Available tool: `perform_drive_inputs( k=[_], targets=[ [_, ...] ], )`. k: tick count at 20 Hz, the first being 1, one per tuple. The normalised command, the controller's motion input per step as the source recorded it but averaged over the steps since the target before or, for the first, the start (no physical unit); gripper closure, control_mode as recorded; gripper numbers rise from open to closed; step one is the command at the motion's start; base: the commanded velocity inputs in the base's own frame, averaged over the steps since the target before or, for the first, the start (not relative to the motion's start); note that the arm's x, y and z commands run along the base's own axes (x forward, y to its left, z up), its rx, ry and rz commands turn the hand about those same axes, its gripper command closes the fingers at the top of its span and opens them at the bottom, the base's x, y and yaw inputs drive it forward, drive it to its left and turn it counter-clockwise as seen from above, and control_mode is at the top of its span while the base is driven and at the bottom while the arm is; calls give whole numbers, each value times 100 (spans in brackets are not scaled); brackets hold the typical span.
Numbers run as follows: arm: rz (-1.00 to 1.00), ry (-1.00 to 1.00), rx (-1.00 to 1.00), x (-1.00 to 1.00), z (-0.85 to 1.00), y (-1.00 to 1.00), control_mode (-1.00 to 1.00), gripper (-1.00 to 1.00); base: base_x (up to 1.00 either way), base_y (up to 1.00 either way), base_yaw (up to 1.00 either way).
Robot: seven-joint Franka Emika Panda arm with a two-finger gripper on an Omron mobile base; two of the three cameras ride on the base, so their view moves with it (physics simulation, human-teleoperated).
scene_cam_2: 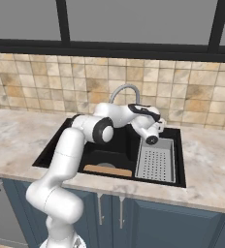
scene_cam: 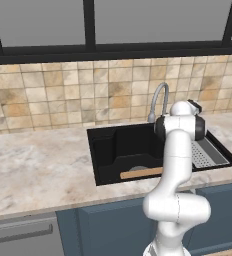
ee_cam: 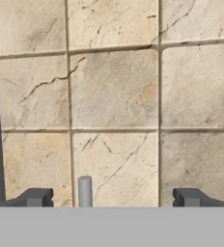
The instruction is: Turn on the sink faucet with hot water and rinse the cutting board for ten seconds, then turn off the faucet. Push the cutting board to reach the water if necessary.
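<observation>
Cutting board [scene_cam: 142, 173]: lay flat at the near edge of the sink floor, just beside the round drain; dry, no water visible; judged short of where the spout would pour, so a push may be needed later.
Sink [scene_cam_2: 61, 140]: black basin set into the counter [scene_cam: 38, 170]; grey perforated drain tray [scene_cam_2: 156, 164] sat in its right part, close beside the board's right end.
Arm: reached forward over the basin, hand raised near the tap at the back rim.
Gripper [ee_cam: 113, 197]: jaws spread wide, pinching nothing; pointed at the tiled wall [ee_cam: 114, 87], probably lined up to take the handle.
Small grey lever [ee_cam: 85, 190]: stood upright between the fingertips, nearer the left one; touching or not, could not tell.
Sink faucet [scene_cam: 159, 97]: gooseneck arched over the basin, its stem seen as a dark vertical band at the left of the hand view; judged not yet turned on.
</observation>
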Motion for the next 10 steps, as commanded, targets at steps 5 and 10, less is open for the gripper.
perform_drive_inputs(
  k=[5, 10],
  targets=[
    [0, 0, 0, 8, 0, 0, -100, -100, 0, 0, 0],
    [0, 0, 0, 0, 0, 0, -100, -100, 0, 0, 0]
  ],
)
